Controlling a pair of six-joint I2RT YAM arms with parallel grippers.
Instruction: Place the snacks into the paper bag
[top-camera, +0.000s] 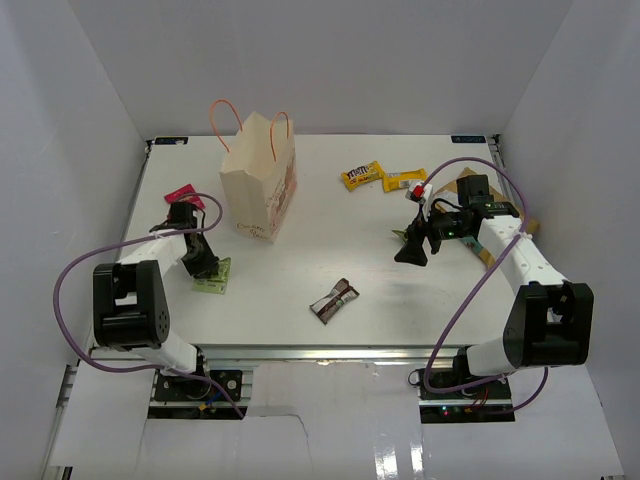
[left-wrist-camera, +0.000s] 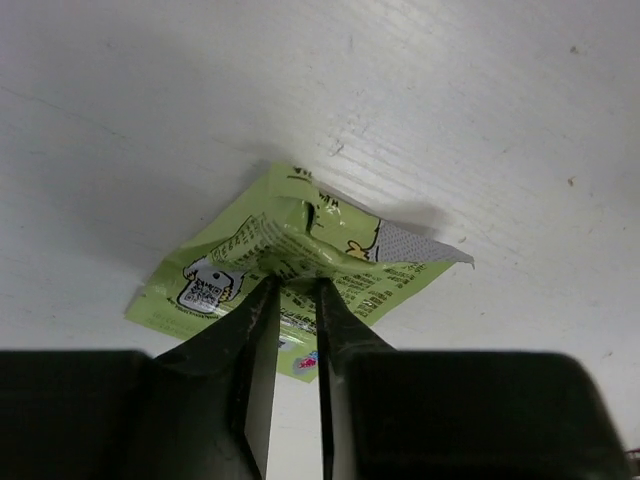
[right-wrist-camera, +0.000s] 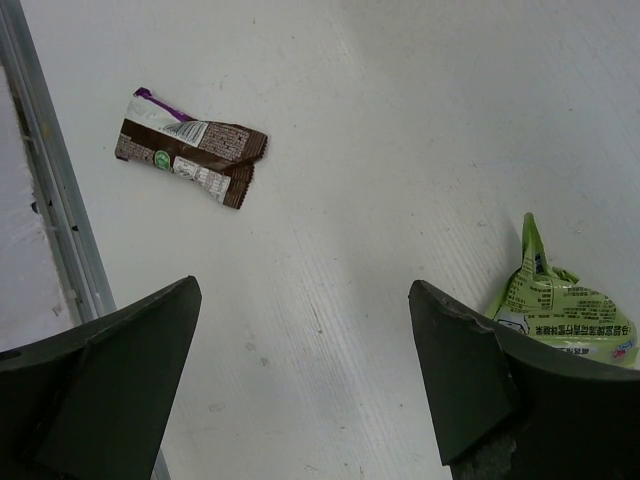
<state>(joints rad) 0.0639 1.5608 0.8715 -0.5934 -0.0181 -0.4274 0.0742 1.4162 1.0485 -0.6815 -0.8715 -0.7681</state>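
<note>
On my left wrist feed the left pincer is pressed together on a green packet, nipping a raised fold of the wrapper between its dark fingers. The rest of that packet lies flat on the white desk. From the overhead camera I see this at the near-left of the desk, well apart from the paper bag. The bag stands upright toward the back, left of centre, with its orange-pink handles sticking up and its mouth open.

A pink-red packet lies at the left edge behind my left arm. Two yellow packets lie side by side at the back, right of the bag. The brown-and-white bar lies alone near the front edge, about midway between the arms.

My right pincer is spread wide and holds nothing, slanted well off straight down. A second green packet sits just beside its right-hand finger, crumpled, with one twisted end poking up. I cannot tell whether the finger touches it. The tan-brown pouch lies under my right arm, mostly hidden by it. None of the snacks is visibly in the bag, though I cannot see inside it.
</note>
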